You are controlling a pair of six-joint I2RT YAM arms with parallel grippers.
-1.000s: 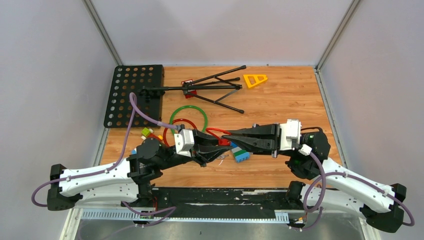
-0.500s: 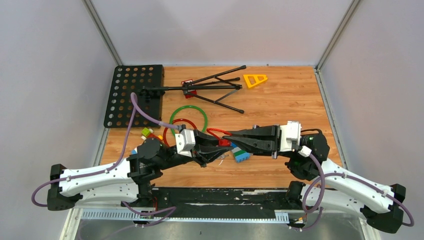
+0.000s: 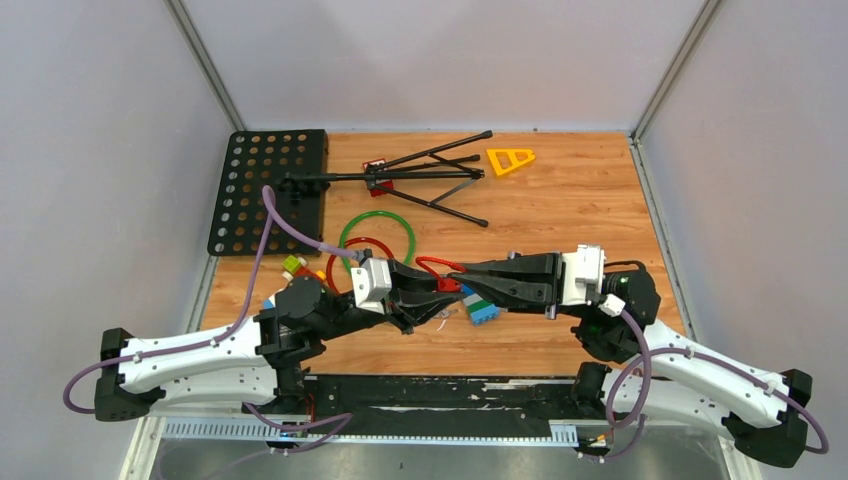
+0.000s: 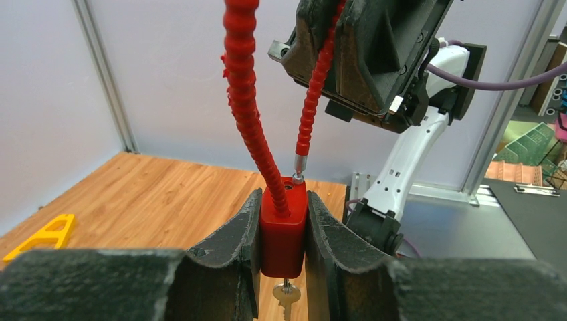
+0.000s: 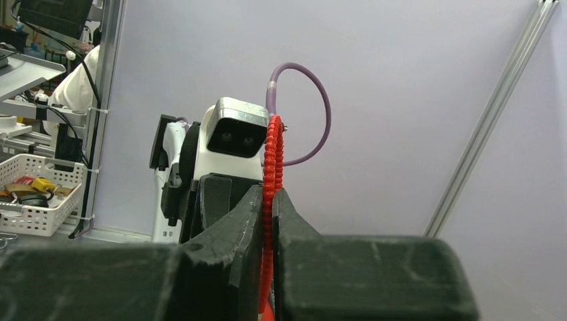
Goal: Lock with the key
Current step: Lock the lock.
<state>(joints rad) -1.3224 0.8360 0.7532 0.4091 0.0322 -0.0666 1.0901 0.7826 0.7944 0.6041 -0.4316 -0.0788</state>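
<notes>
Left end effector [image 4: 283,204] clamps red padlock [image 4: 283,234] (key [image 4: 285,297] underneath); right end effector [image 5: 267,197] pinches its cable [image 5: 272,150].

**Top view: both arms meeting mid-tabletop**

Left pincer [image 3: 436,292] and right pincer [image 3: 466,281] are meeting tip to tip at the red padlock [image 3: 449,285], with its red cable [image 3: 432,263] arching just behind. A blue-green block [image 3: 481,309] is lying beside them. A green ring [image 3: 377,216], perforated plate [image 3: 268,190], folded stand [image 3: 400,178] and yellow triangle [image 3: 510,159] are sitting farther back on the tabletop [image 3: 570,210].
</notes>
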